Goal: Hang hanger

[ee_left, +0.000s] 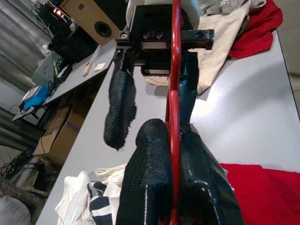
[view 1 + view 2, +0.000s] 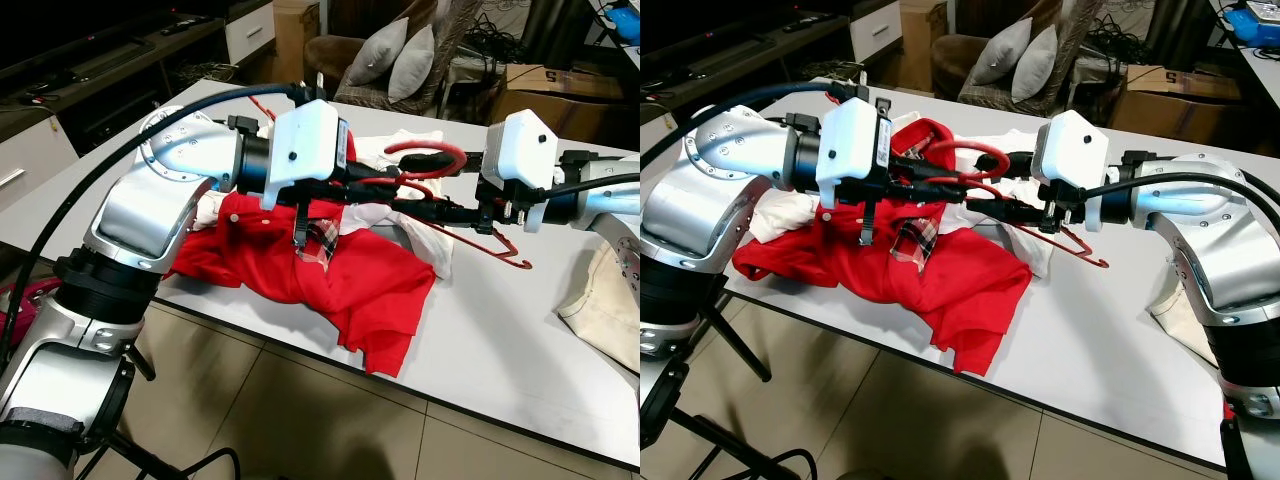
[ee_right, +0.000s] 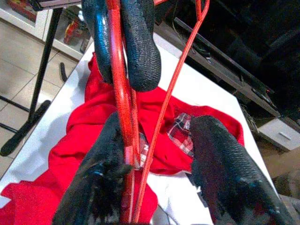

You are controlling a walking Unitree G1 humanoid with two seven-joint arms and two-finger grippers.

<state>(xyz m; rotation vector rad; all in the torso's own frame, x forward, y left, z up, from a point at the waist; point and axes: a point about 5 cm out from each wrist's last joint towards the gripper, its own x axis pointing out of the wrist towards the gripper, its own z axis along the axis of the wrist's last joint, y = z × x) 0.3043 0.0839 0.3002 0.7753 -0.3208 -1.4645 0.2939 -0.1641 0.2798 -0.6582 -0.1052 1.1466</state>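
Red wire hanger (image 2: 970,150), one, held above the white table (image 2: 1120,330). Left gripper (image 1: 173,154) clamps its wire; right gripper (image 3: 154,154) spread apart around it. One red shirt (image 2: 940,290) beneath; two grey cushions (image 2: 1015,60) behind.

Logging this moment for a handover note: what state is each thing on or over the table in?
Red hanger: lifted above the table, held by the left gripper.
Left gripper: shut on the hanger's bar.
Right gripper: fingers apart around the hanger wire.
Red shirt: crumpled, lying on the table up to its edge.
White garment: bunched beneath the hanger.
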